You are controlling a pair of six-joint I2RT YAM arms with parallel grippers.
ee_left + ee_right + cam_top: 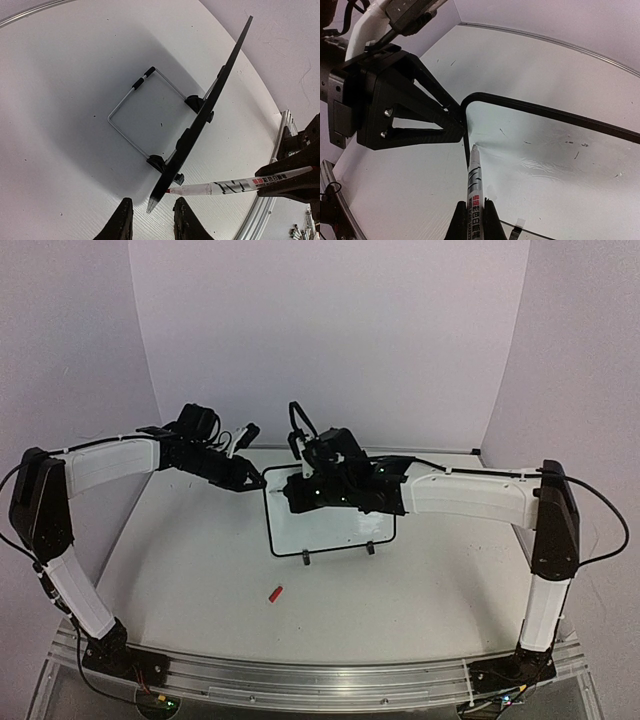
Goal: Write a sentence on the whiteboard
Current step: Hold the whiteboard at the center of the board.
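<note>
- Board (330,528) stands near the middle of the table (200,570), propped leaning back on two feet (305,559) and a wire stand (125,115) behind it; in the top view its face looks toward 6 o'clock, at the arm bases
- We judge it light and stiff: a thin panel in a slim black frame, glossy on the face, so it would likely slide or tip under pen pressure unless braced
- We would take hold of it by the frame, at a corner or along the top edge, clear of the writing face; a light pinch across the thin edge should do
- Left gripper (152,205) is at the board's 10 o'clock corner in the top view; in its own wrist view that corner pokes in between the two fingers
- Its jaws stand narrow, one on each side of the corner, with a sliver of gap showing on both sides, so we would not call it clamped
- Right gripper (472,207) is closed on the marker (472,175), held by the barrel, uncapped, tip pointing to 12 o'clock in its wrist view
- The tip sits at the face just inside that same corner; we cannot tell whether it touches
- No sentence shows on the face, only a few faint specks, so we take the writing as not yet begun
- Cap (274,594), red, lies on the table at 7 o'clock from the board, well apart
</note>
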